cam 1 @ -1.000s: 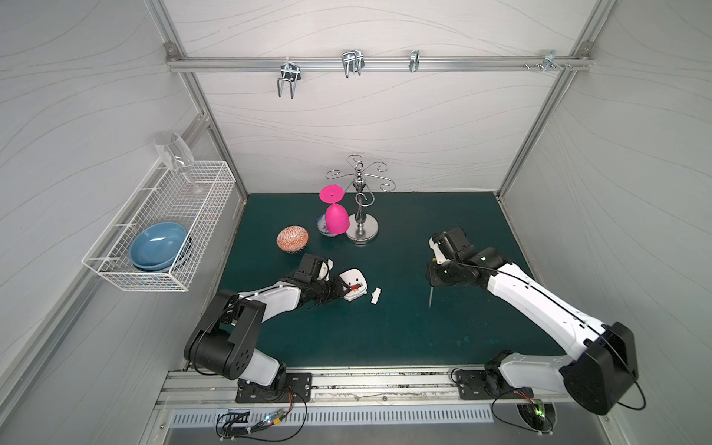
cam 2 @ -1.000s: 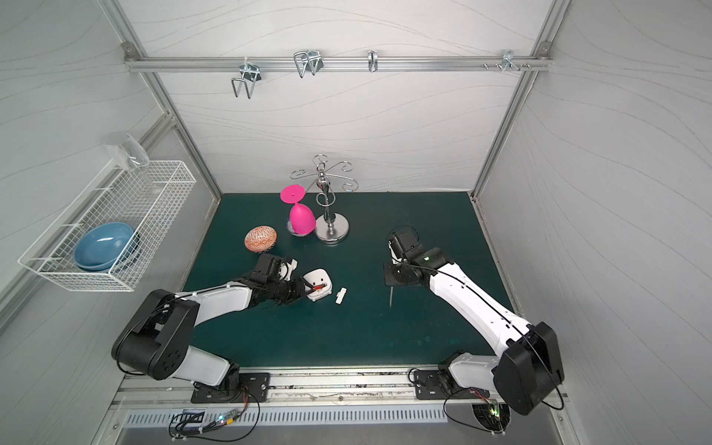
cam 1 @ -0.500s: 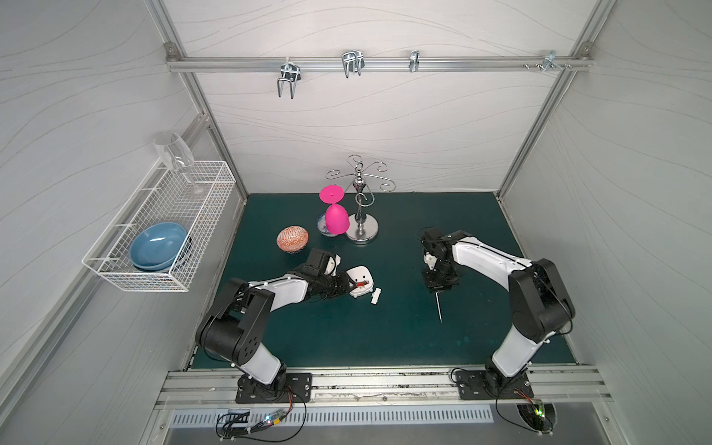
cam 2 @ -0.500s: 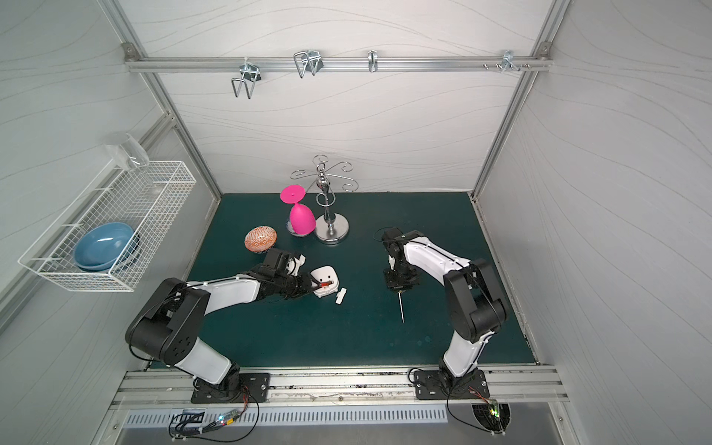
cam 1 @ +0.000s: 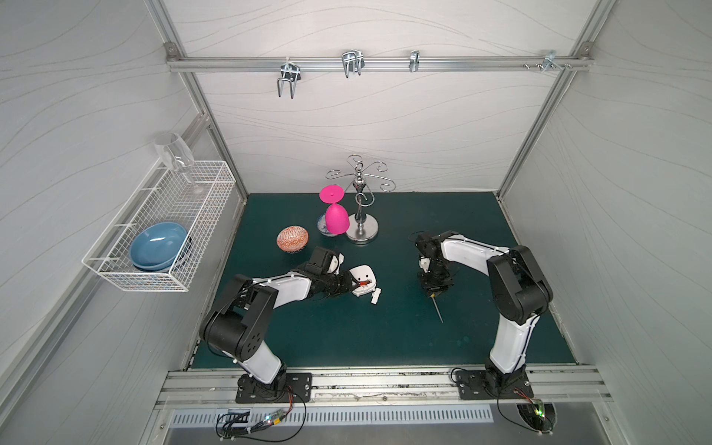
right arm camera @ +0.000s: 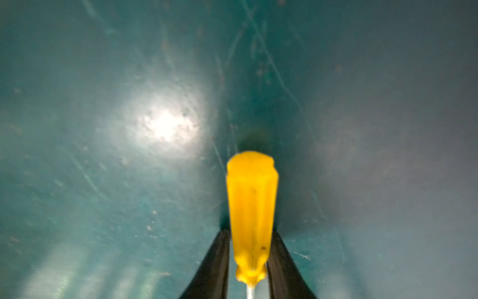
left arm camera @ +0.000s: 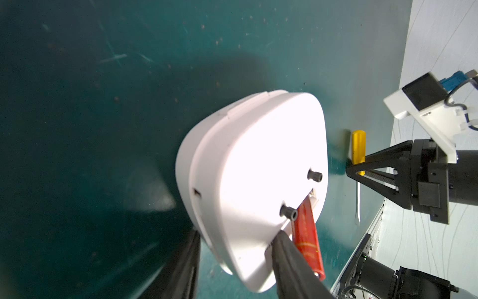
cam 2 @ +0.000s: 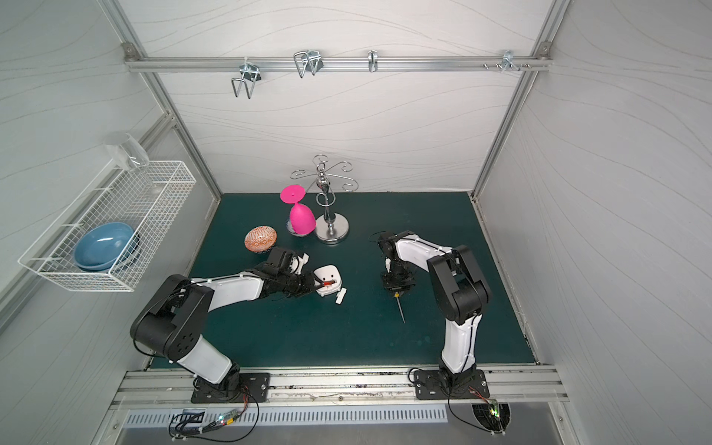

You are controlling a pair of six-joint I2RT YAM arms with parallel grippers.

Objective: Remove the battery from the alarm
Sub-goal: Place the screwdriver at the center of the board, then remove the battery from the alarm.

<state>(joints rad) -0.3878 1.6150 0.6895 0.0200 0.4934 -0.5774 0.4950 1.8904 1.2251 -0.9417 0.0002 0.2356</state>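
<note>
On the left, the left gripper point(left arm camera: 232, 240) is clamped on an edge of the white alarm point(left arm camera: 248, 181). The red battery point(left arm camera: 306, 233) sticks partway out of the alarm's plain back, its gold print too blurred to read, and a small white cover piece point(cam 1: 375, 296) lies just beside the alarm. To the right, the right gripper point(right arm camera: 250, 230) holds the yellow-handled screwdriver point(right arm camera: 251, 207) by its handle over the green mat point(cam 1: 346, 339).

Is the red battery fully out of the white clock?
No, the battery sticks out at a slant, its far end inside the back of the alarm.
</note>
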